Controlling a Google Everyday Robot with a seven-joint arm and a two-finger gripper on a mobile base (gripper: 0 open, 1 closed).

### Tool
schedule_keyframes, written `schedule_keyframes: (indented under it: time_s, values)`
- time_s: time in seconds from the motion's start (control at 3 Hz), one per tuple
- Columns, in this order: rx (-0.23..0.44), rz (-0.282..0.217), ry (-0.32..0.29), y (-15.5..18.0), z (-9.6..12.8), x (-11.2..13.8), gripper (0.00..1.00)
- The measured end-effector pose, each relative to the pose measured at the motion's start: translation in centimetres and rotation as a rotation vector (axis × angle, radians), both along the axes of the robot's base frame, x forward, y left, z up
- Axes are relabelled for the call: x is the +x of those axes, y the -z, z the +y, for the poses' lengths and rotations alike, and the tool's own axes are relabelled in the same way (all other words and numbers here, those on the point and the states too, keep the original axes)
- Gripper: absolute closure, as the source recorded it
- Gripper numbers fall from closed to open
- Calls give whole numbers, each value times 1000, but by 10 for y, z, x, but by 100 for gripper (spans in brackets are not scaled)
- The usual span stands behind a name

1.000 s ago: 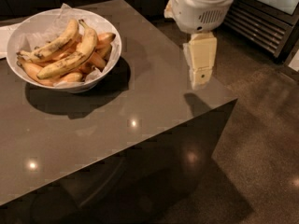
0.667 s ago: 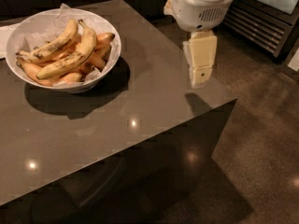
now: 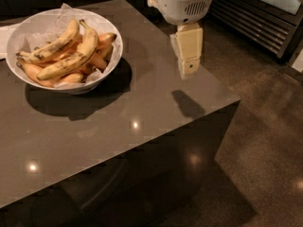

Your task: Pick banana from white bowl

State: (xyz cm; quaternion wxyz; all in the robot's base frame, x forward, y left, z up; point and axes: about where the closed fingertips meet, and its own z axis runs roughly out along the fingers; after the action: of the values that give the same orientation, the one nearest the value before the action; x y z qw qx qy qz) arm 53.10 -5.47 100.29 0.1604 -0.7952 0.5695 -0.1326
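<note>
The white bowl with crumpled paper lining stands on the dark table at the far left. It holds several bananas. The banana, the longest one, pale yellow with brown speckles and a dark stem tip, lies diagonally on top of the pile. A slightly shorter speckled banana lies beside it to the left. Orange-toned bananas lie underneath. My gripper hangs pointing down above the table's right part, well to the right of the bowl and apart from it, holding nothing.
The dark table ends in a corner at the right, just below my gripper. Beyond it is a brown speckled floor. A dark slatted unit stands at the back right. White paper lies left of the bowl.
My gripper and arm have shifted a little to the left, toward the bowl. The bowl and bananas have not moved.
</note>
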Motion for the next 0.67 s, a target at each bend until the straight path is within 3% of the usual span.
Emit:
schedule_keyframes:
  time_s: [0.33,0.67]
  values:
    - [-18,-26,-146,-10,37,15,0]
    - [-15,-40,-153,-14,38,14,0]
